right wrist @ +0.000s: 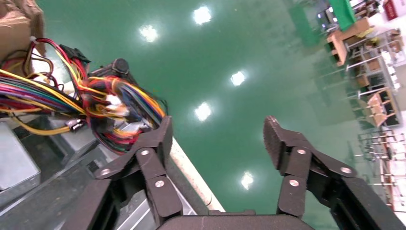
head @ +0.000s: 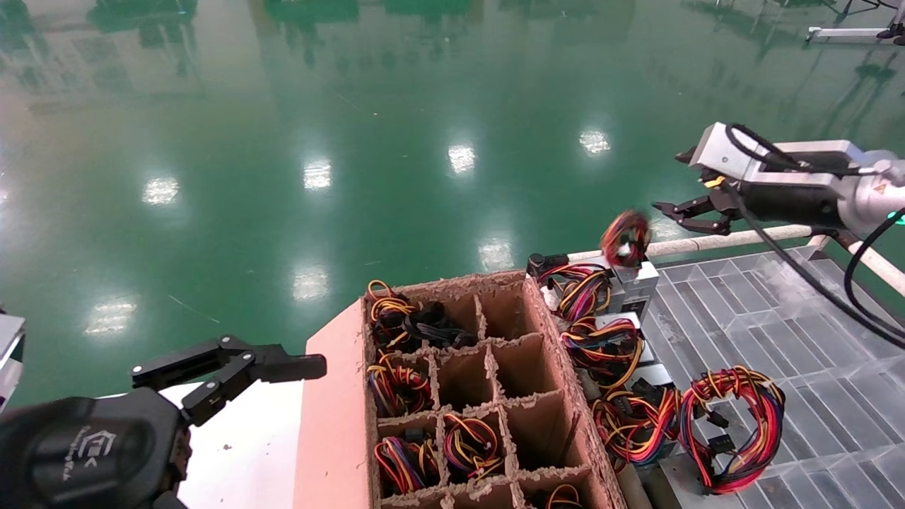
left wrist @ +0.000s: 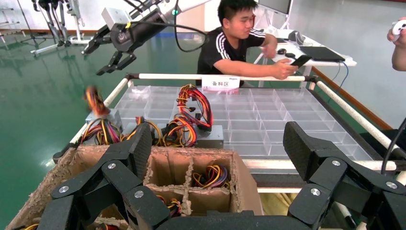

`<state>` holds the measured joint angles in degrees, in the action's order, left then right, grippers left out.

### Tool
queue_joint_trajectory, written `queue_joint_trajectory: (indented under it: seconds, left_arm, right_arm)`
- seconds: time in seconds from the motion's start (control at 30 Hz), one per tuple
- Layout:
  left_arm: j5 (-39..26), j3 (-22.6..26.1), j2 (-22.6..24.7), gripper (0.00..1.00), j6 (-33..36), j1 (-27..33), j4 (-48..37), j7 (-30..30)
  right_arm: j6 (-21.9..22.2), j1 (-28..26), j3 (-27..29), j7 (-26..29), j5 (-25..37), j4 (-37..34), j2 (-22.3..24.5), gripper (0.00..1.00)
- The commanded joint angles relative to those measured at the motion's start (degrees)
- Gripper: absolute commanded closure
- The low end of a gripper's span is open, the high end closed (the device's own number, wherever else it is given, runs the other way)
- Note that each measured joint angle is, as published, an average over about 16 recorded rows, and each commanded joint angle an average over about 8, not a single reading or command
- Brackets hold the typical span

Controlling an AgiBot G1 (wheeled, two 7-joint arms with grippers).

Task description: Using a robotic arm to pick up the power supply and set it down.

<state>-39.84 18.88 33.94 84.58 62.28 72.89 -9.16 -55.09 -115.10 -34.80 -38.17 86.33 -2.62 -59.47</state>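
Power supply (head: 631,277) sits at the far corner of the clear tray (head: 763,332), first in a row of supplies beside the cardboard box (head: 558,367), its wire bundle (head: 625,238) sticking up. Right pincer (head: 668,215) hangs above the tray's far rail (head: 735,239), just past that bundle, fingers half open and holding nothing. Left pincer (head: 233,367) is parked low beside the box, open wide.

head looks down; wrists close; all share cardboard box (head: 452,396).
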Motion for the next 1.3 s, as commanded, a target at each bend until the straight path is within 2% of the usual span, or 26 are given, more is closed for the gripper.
queue_joint_trajectory:
  seconds: [0.03,0.3,0.43,1.3]
  left_arm:
    - [0.00,0.00,0.00,0.00,0.00,0.00,0.00,0.00]
    - [0.01,0.01,0.00,0.00,-0.01,0.00,0.00,0.01]
    - [0.02,0.01,0.00,0.00,-0.01,-0.01,-0.02,0.01]
    - [0.04,0.05,-0.01,0.00,-0.02,0.01,-0.04,0.04]
  right_arm:
    - [-0.92,-1.14,-0.55,0.97,0.79,-0.60,0.13,0.00]
    - [-4.46,-3.36,0.48,1.02,-0.68,-1.74,1.60,0.00]
    - [-5.79,-2.27,1.28,1.73,-2.25,0.12,2.52,0.00]
    - [-16.76,22.28,8.99,22.47,-20.86,33.62,12.20,0.00]
